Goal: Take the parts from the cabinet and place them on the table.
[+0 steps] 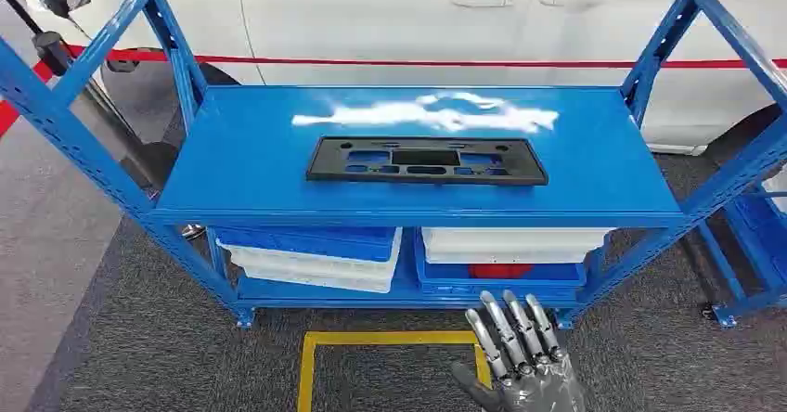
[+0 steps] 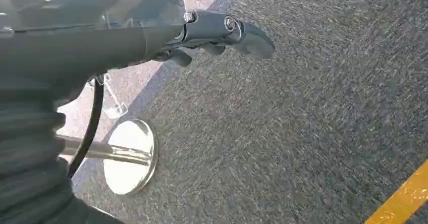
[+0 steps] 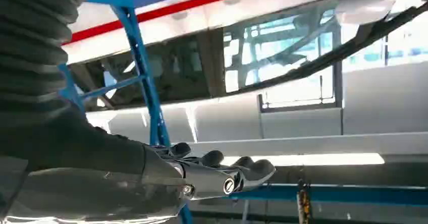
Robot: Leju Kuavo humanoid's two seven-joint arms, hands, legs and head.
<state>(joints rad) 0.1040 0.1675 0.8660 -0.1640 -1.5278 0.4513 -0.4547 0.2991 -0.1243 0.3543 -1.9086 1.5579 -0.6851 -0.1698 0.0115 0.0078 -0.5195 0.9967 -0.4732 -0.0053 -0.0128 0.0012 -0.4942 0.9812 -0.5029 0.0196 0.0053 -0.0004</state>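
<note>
Black part [image 1: 426,160]; blue cabinet [image 1: 594,157]; yellow floor tape [image 1: 371,340]; silver robot hand [image 1: 520,356].

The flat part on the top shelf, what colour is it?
Black, seen best in the head view: the flat part.

Right hand [image 1: 520,352] raised, fingers straight and apart, holding nothing; left hand [image 2: 222,32] hangs empty, fingers loosely extended

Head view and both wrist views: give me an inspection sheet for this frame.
Surface: blue rack, top shelf glossy with glare.
Job's things: black part lies flat on the top shelf, untouched.
Clutter: blue and white bins stacked on the lower shelf.
Hands: right hand raised, fingers apart, holds nothing; left hand hangs over the carpet, holds nothing.
Cables: black cable by the left wrist.
Surroundings: white car behind; yellow floor tape; stanchion base.
</note>
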